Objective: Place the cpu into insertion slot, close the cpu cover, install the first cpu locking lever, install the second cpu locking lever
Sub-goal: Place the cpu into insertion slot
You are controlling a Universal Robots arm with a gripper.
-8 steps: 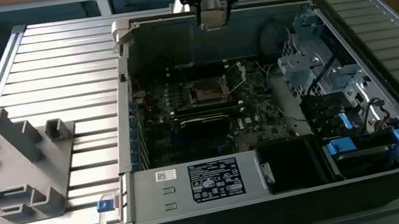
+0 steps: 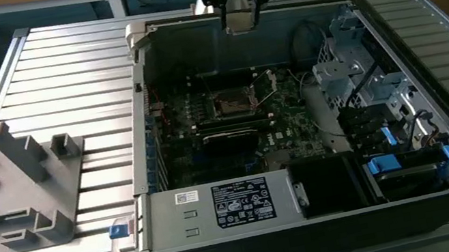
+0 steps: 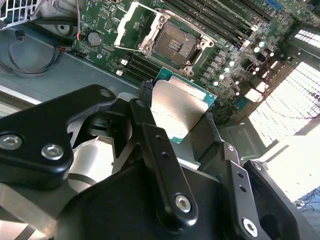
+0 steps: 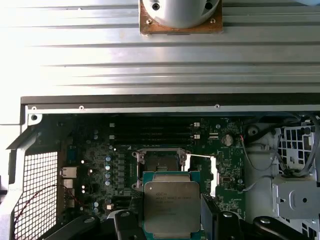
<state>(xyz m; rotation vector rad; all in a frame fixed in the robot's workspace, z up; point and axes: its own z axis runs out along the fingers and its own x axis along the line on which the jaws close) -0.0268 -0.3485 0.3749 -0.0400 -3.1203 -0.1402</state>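
Note:
My gripper [image 2: 241, 20] hangs above the far wall of the open computer case, shut on the cpu [image 3: 182, 107], a flat square chip with a grey metal top and a green edge. In the first wrist view the cpu [image 4: 171, 205] sits between the black fingers [image 4: 210, 215], above the motherboard. The insertion slot [image 2: 233, 102] lies below on the green board, its dark centre [image 3: 175, 45] bare. The cpu cover [image 3: 134, 27] stands swung open beside the slot [image 4: 159, 161]. I cannot tell the locking levers apart around the socket.
The case [image 2: 140, 148] lies on a slatted metal table [image 2: 56, 65]. A grey plastic fixture [image 2: 13, 184] stands at the exterior view's left. A power supply box [image 2: 220, 206] fills the near end, drive cages [image 2: 353, 68] and cables the right side. A black module [image 2: 232, 140] sits near the slot.

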